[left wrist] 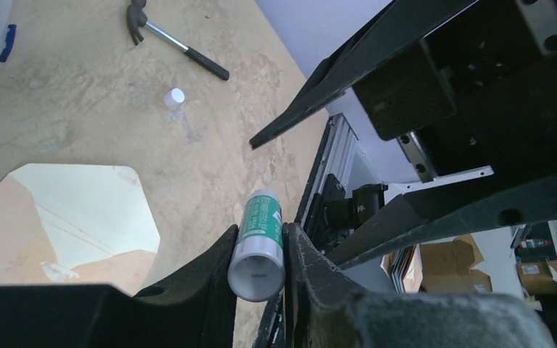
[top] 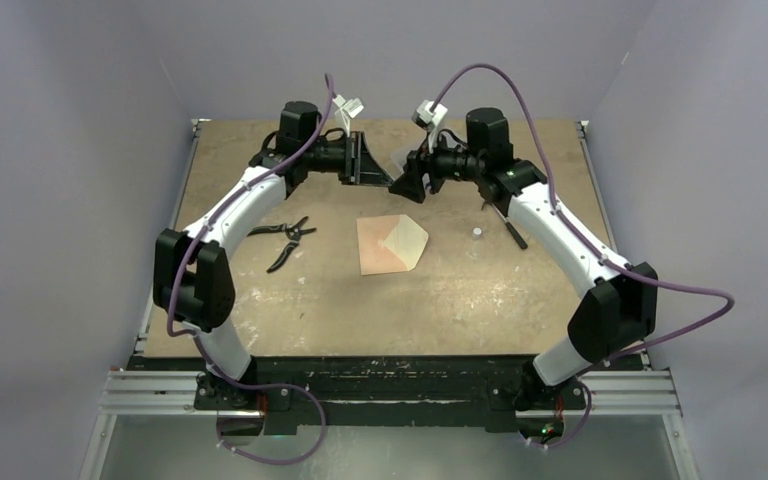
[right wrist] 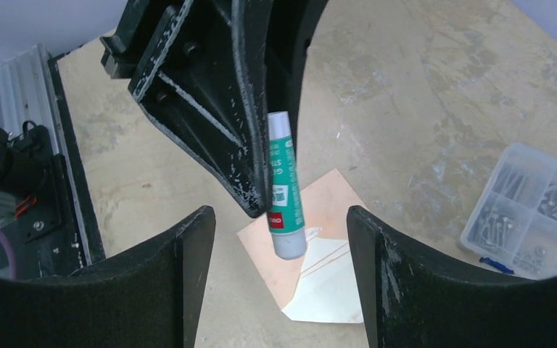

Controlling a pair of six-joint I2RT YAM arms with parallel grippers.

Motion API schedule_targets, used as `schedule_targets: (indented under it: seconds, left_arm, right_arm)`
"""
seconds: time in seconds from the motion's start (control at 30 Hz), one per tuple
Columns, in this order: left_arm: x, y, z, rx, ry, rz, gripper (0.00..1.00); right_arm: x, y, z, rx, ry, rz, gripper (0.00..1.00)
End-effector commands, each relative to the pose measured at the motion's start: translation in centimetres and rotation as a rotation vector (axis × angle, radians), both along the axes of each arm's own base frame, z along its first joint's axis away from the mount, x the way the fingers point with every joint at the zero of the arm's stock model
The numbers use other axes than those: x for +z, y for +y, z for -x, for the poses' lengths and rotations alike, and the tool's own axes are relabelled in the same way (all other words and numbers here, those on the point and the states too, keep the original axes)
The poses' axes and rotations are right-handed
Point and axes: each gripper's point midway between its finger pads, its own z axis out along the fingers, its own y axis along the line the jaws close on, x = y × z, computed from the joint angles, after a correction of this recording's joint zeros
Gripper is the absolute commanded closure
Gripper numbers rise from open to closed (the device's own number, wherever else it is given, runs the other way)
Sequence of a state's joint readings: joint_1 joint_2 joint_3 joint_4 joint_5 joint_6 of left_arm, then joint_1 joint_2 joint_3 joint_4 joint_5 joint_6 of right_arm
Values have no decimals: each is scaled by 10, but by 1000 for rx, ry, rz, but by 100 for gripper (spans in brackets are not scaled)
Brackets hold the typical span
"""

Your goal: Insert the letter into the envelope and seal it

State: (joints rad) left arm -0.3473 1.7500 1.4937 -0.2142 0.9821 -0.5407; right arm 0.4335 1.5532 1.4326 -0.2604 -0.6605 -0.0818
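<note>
The envelope (top: 390, 245) lies flat mid-table, its pointed flap open and the cream inner face up. It also shows in the left wrist view (left wrist: 80, 210) and the right wrist view (right wrist: 326, 290). No separate letter sheet is in view. My left gripper (top: 384, 180) is shut on a green-and-white glue stick (left wrist: 259, 243), held in the air beyond the envelope. My right gripper (right wrist: 279, 221) is open. It faces the left one, and the glue stick (right wrist: 284, 192) hangs between its spread fingers without touching them.
A small white cap (top: 476, 232) lies right of the envelope. A black-handled hammer (left wrist: 178, 43) lies beyond the cap. Pliers (top: 285, 238) lie to the envelope's left. A clear compartment box of screws (right wrist: 529, 210) sits at the table's back.
</note>
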Motion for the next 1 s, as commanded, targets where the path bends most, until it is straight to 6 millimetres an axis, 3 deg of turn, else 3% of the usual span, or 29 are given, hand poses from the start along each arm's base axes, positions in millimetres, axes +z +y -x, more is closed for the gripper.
schedule_targets:
  seconds: [0.0, 0.17, 0.33, 0.47, 0.63, 0.77, 0.97]
  left_arm:
    - [41, -2, 13, -52, -109, 87, 100]
    - [47, -2, 14, -52, -125, 97, 100]
    - [52, -1, 12, -40, -141, 101, 100]
    - [54, 0, 7, 2, -143, 96, 100]
    - [74, 0, -3, 108, -158, 179, 80]
    - [90, 7, -8, 236, -177, 282, 75]
    - [88, 15, -16, 342, -202, 315, 76]
  right_arm:
    - [11, 13, 11, 74, -45, 8, 32]
    - [7, 20, 14, 100, -28, 14, 44]
    - [4, 23, 15, 91, -22, 28, 72]
    - [11, 24, 15, 63, -44, 9, 83]
    - [24, 28, 10, -12, -38, -93, 97]
    - [40, 33, 15, -49, 10, -252, 100]
    - [65, 44, 20, -47, 123, -460, 100]
